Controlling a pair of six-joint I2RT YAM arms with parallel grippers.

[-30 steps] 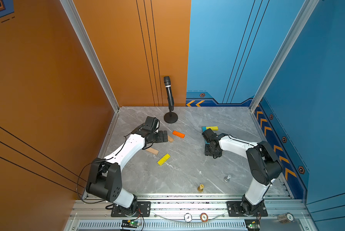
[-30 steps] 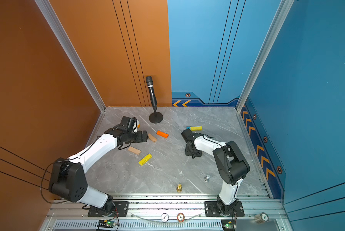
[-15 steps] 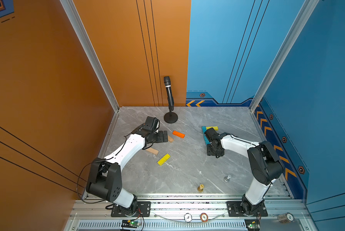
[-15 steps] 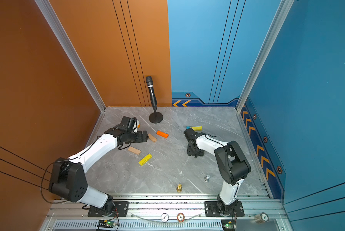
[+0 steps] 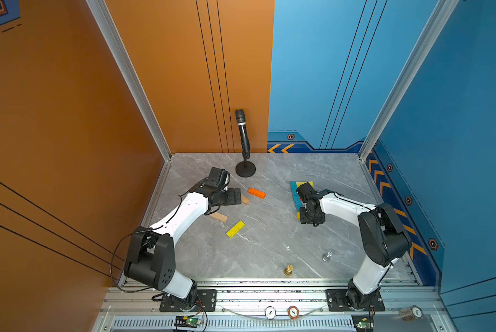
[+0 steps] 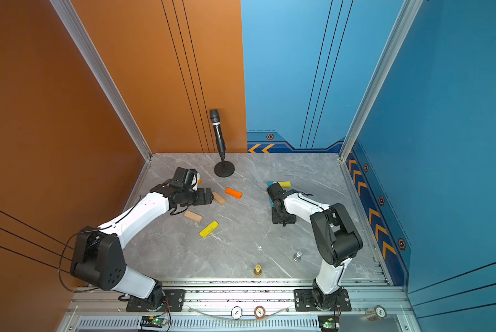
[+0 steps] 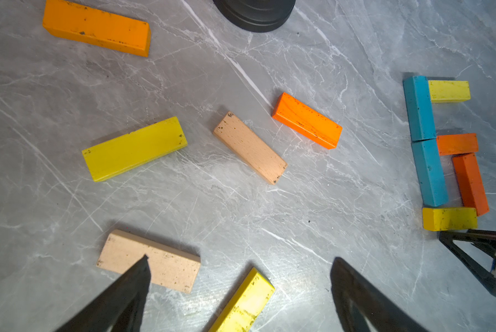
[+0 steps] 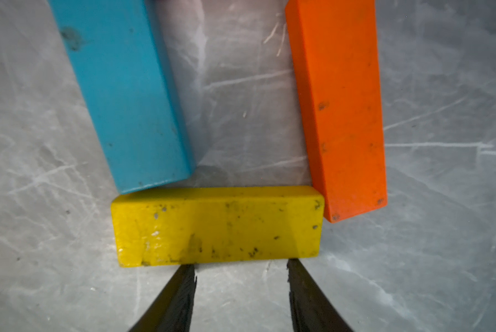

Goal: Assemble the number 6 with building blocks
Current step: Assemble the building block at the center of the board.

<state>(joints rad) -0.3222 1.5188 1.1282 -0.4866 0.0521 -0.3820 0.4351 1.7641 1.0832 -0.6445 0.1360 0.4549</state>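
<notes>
Yellow block (image 8: 218, 227) at near end of part-built 6, right side of table (image 5: 269, 253). Probably light, stiff, slick; pinch across short width. Right end effector (image 8: 241, 270) part-spread, empty, tips at its edge. Left end effector (image 7: 238, 270) spread wide, empty.

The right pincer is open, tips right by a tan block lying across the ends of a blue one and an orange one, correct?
Not tan, yellow. The right wrist view shows the yellow block across the ends of the blue block and the orange block, the open right pincer right by it.
</notes>
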